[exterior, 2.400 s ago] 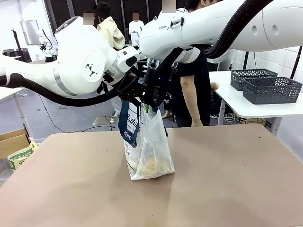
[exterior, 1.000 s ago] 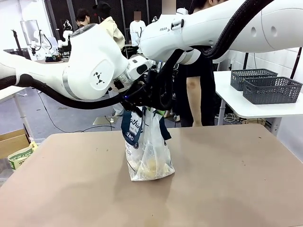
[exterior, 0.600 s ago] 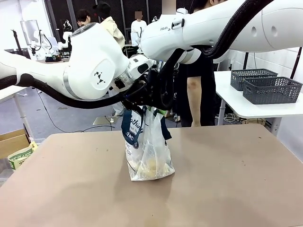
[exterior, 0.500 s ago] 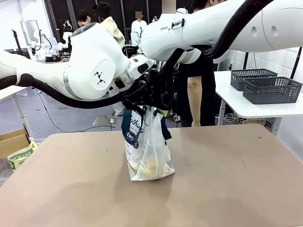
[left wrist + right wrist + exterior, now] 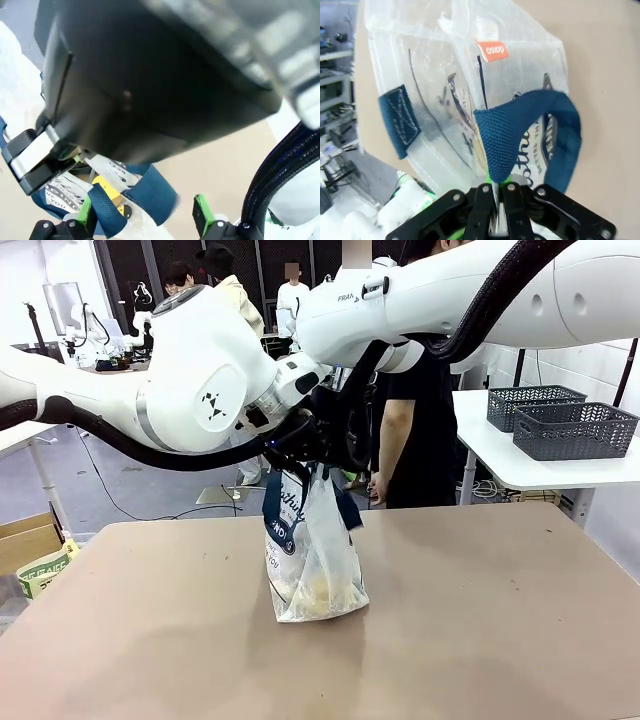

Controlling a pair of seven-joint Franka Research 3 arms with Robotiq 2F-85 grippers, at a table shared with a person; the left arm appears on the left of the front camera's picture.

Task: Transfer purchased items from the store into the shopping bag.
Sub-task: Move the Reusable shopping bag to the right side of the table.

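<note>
**Bag held upright at bench centre**

The translucent white plastic shopping bag with navy strap handles [image 5: 305, 560] stands on the tan bench [image 5: 480, 620], just left of centre, with small pale-yellow items [image 5: 320, 592] inside at its bottom. In the right wrist view, the right tool [image 5: 496, 197] is clamped shut on a navy strap handle [image 5: 495, 140] that rises toward 12 o'clock. In the left wrist view, the left tool [image 5: 145, 217] stands fully spread, with a navy strap between its green pads [image 5: 201, 214] (contact not discernible). Two grey mesh baskets [image 5: 560, 420] sit at 3 o'clock on a side table.
</note>
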